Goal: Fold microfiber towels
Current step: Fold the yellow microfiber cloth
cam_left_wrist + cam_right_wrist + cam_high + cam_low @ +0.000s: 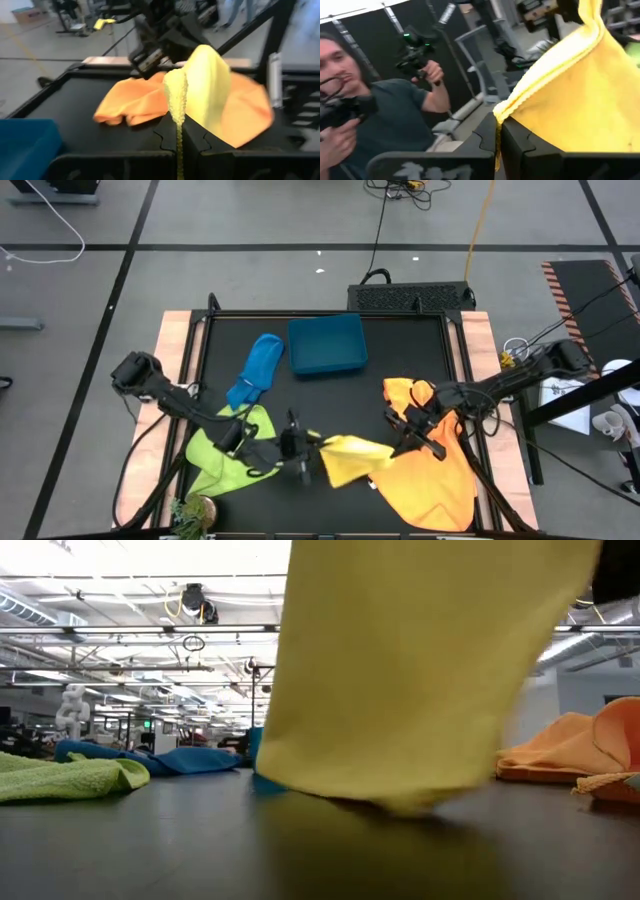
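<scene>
Plain yellow towel (355, 460); plain orange towels (430, 470); lime green towel (228, 455); bright blue towel (258, 368); teal bin (326, 345); black table (400, 345) with pale wood edges; dark arms.

A big open lab or workshop hall: bare grey floor (250, 220) with taped lines and trailing cables (385, 210) at the frame's top, exposed ceiling lights (120, 600) upper left, a person (385, 120) holding equipment.
</scene>
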Available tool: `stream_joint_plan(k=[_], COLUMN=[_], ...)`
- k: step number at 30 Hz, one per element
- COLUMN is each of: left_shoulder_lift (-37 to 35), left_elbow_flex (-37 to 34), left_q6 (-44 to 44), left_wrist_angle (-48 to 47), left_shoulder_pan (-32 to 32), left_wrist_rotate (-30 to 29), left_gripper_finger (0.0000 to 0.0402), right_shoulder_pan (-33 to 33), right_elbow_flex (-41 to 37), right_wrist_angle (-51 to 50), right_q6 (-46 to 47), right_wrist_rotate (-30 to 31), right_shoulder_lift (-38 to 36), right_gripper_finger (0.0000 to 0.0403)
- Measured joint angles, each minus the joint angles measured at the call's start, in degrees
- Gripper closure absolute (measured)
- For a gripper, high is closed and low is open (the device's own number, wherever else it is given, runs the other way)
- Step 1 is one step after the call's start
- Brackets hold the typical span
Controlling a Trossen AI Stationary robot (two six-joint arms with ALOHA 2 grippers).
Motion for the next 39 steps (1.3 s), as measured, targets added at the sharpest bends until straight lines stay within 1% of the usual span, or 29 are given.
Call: stream_joint_plan(k=[4, 7, 8, 12, 15, 18, 22, 25, 29, 33, 36, 39], left_shoulder_lift=[-0.01, 0.00, 0.01, 0.70, 1.00, 1.11, 1.69, 2.33, 2.24, 2.30, 2.24, 2.31], left_elbow_flex=[0.01, 0.02, 0.02, 0.13, 0.09, 0.09, -0.04, -0.46, -3.19, -6.28, -9.61, -13.23], left_q6=[2.50, 3.26, 3.21, 0.93, -3.00, -9.95, -19.31, -22.69, -22.21, -19.92, -17.95, -15.47], left_wrist_angle=[8.45, 12.61, 13.59, 12.56, 7.56, -0.33, -13.49, -20.29, -20.12, -19.11, -15.89, -10.15], left_shoulder_pan=[-4.16, -7.25, -8.10, -10.93, -10.93, -8.81, -4.31, -0.86, 4.42, 9.42, 13.15, 16.08], left_wrist_rotate=[0.00, -0.18, -1.20, -8.28, -10.35, -10.51, -10.27, -9.72, -7.47, -4.77, -1.39, -0.05], left_gripper_finger=[0.0401, 0.0401, 0.0401, 0.0401, 0.0401, 0.0401, 0.0400, 0.0401, 0.0400, 0.0400, 0.0399, 0.0399], right_shoulder_pan=[3.58, 5.67, 6.29, 7.12, 6.67, 4.45, 0.83, -2.21, -6.43, -10.58, -13.21, -15.64], right_elbow_flex=[5.10, 8.10, 8.78, 9.47, 9.42, 9.37, 9.33, 9.33, 9.33, 9.31, 9.31, 9.30], right_wrist_angle=[-3.55, -4.18, -4.33, -5.13, -10.81, -17.86, -23.85, -27.30, -29.81, -30.61, -31.21, -32.82], right_q6=[-0.24, -0.24, -0.23, 0.82, -0.17, -1.24, -1.34, -2.53, -4.71, -6.74, -8.03, -10.02], right_wrist_rotate=[0.05, 0.38, 0.59, 2.11, 6.04, 10.99, 17.05, 22.29, 27.01, 28.88, 31.53, 34.87], right_shoulder_lift=[0.04, 0.07, 0.07, 0.15, 0.18, 1.17, 4.12, 6.43, 9.38, 11.52, 11.72, 11.29], right_gripper_finger=[0.0402, 0.0402, 0.0402, 0.0395, 0.0393, 0.0397, 0.0400, 0.0401, 0.0401, 0.0402, 0.0402, 0.0402])
